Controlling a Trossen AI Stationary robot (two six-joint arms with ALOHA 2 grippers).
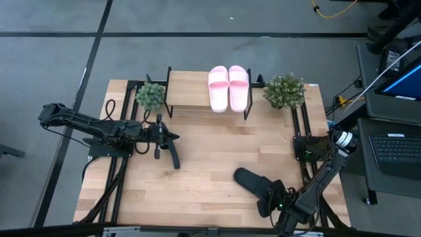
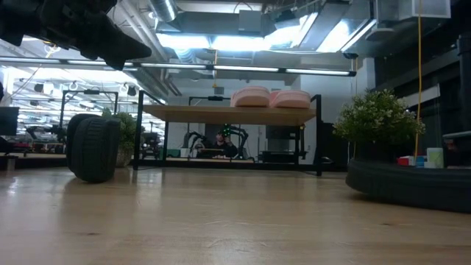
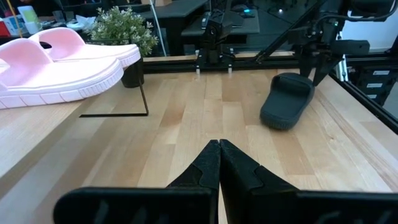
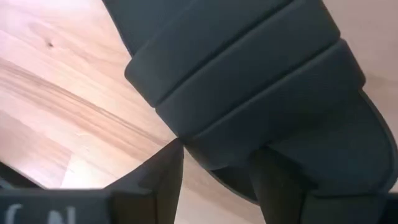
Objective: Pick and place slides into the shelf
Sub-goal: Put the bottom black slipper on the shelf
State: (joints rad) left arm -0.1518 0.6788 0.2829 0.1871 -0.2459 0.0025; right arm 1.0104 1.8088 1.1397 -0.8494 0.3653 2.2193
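I had the right claw (image 1: 271, 195) partly open over the black slide (image 1: 251, 180) lying on the table (image 1: 197, 164), ready to grip it for the shelf (image 1: 187, 89) holding two pink slides (image 1: 228, 87), while the left claw (image 1: 172, 138) waited pinched shut.

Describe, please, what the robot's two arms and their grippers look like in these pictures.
Both arms are dark, nearly black, jointed limbs with black cables trailing beside them. The left gripper ends in two slim, tapering matte-black fingers. The right gripper has broader, flat black fingers, and a small green light glows on that arm nearby.
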